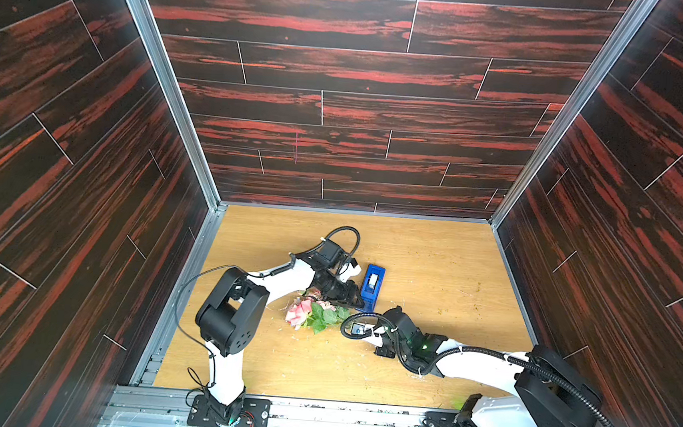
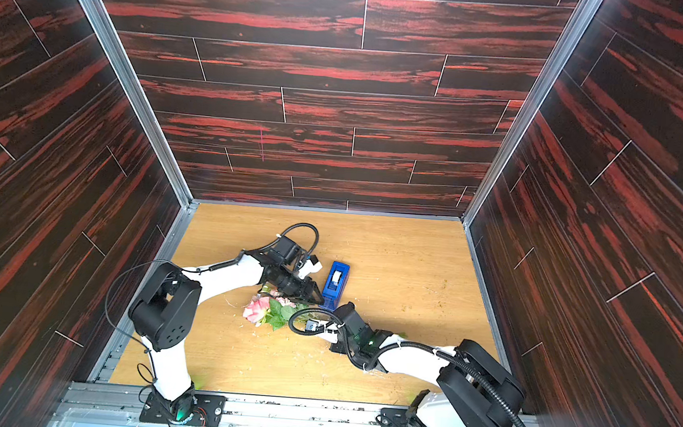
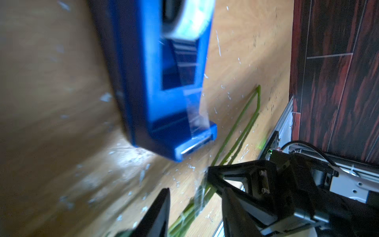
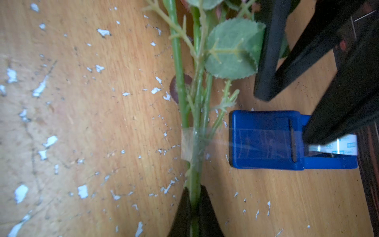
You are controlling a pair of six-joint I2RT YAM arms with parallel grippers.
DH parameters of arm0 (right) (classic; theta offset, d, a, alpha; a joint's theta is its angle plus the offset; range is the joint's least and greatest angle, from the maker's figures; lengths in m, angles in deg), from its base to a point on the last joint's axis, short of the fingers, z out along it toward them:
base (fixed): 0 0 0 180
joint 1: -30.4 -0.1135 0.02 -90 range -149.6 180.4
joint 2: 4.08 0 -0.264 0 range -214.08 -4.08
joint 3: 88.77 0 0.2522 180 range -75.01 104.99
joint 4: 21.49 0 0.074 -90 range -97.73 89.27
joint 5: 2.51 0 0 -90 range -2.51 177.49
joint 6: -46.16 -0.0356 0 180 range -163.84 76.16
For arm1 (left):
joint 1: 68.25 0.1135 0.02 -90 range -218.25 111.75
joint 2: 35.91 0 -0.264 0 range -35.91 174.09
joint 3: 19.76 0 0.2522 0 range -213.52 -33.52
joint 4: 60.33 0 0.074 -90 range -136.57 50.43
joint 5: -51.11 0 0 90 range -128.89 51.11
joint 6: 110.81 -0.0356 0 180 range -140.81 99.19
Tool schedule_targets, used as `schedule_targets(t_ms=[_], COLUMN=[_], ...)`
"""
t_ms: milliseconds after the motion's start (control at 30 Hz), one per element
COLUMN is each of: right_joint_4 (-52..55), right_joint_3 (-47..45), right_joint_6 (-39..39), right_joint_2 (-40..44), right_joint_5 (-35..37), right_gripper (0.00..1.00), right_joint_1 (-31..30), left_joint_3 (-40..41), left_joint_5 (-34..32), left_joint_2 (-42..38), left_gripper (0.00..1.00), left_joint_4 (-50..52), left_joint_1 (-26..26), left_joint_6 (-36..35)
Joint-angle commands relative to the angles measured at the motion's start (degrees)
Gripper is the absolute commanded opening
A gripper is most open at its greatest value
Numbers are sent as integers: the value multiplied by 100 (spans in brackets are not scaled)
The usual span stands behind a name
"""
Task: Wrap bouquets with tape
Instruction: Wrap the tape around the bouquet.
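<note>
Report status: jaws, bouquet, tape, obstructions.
Left jaws open beside blue tape dispenser. Right jaws shut on bouquet stems. Tape strip stuck across stems, uncut from dispenser. Nothing blocking; white flecks on table.

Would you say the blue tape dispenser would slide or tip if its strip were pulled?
It probably slides: the dispenser seems to stand loose on the smooth table, with a strip joining it to the stems. Tipping seems unlikely, as it lies long and low. It looks light.
</note>
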Motion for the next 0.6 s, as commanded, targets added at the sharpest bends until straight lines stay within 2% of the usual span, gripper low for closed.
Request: schedule_targets(t_ms=[0,433,567], right_joint_4=[-50,-38,-49], right_joint_3=[-70,-76,-88], right_joint_6=[-61,-57,-56], right_joint_2=[-127,-149,-162], right_joint_5=[-378,-387,-387], right_gripper=[0,0,0], right_joint_1=[-23,0,4], left_joint_3=[-187,-145,-75], left_joint_5=[27,-112,-95], left_joint_2=[118,471,499], left_gripper=[41,26,18], left_joint_4=[79,-542,-711], left_joint_1=[-53,-123,-118], left_joint_6=[-181,156,231])
